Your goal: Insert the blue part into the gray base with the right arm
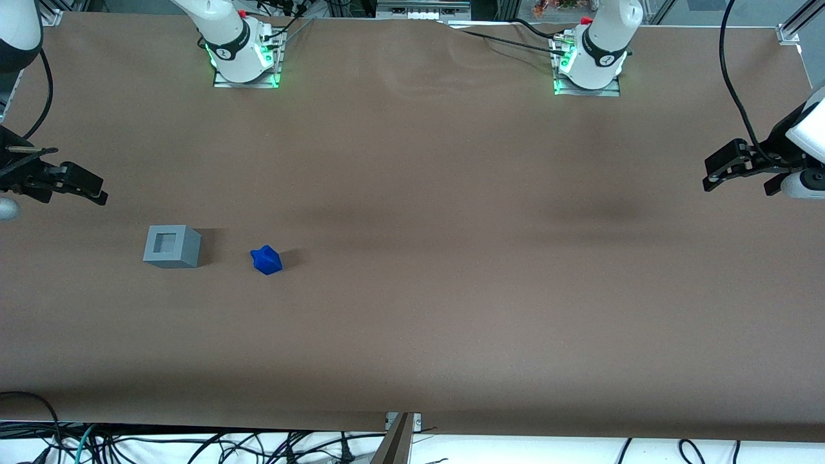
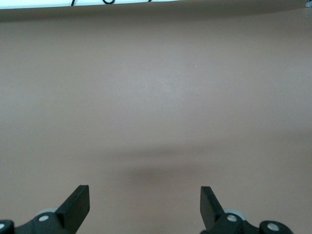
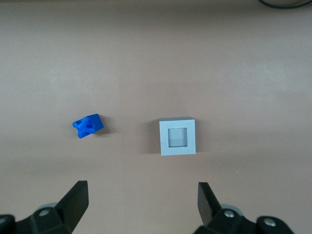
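My end effector (image 1: 97,192) hangs at the working arm's end of the table, well above the surface, fingers (image 3: 78,197) spread wide and holding nothing. The blue part (image 1: 266,260) lies loose on the table (image 1: 451,290), beside the gray base (image 1: 171,246) and clear of it, on the side toward the parked arm. Both sit nearer the front camera than my end effector. So the reach is down, toward that camera, and sideways to the part, away from the base. The part lies tilted, its longer dimension skewed to my finger line, so I judge a wrist turn is needed before closing. The base stands upright with its recess (image 3: 177,137) open.
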You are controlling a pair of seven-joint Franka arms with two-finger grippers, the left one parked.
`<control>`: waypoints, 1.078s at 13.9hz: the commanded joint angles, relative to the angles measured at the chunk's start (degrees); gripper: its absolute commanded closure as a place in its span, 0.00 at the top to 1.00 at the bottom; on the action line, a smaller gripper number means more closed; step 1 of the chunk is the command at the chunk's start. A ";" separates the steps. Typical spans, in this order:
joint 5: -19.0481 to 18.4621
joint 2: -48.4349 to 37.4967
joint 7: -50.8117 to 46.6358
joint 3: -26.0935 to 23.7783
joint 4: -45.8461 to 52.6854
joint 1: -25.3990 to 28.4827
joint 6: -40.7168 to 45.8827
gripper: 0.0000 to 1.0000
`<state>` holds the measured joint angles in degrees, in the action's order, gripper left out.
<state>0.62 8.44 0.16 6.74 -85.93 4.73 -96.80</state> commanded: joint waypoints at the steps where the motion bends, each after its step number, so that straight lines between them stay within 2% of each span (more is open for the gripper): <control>1: -1.32 -0.09 0.37 -1.29 0.58 -0.43 1.34 0.99; 3: -2.29 -0.09 0.46 -1.38 0.58 -0.52 1.35 0.99; 15: -2.21 0.00 0.46 -1.29 0.58 -0.60 1.00 0.99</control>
<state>-0.77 8.44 0.17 6.06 -85.92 4.74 -96.41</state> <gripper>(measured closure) 0.004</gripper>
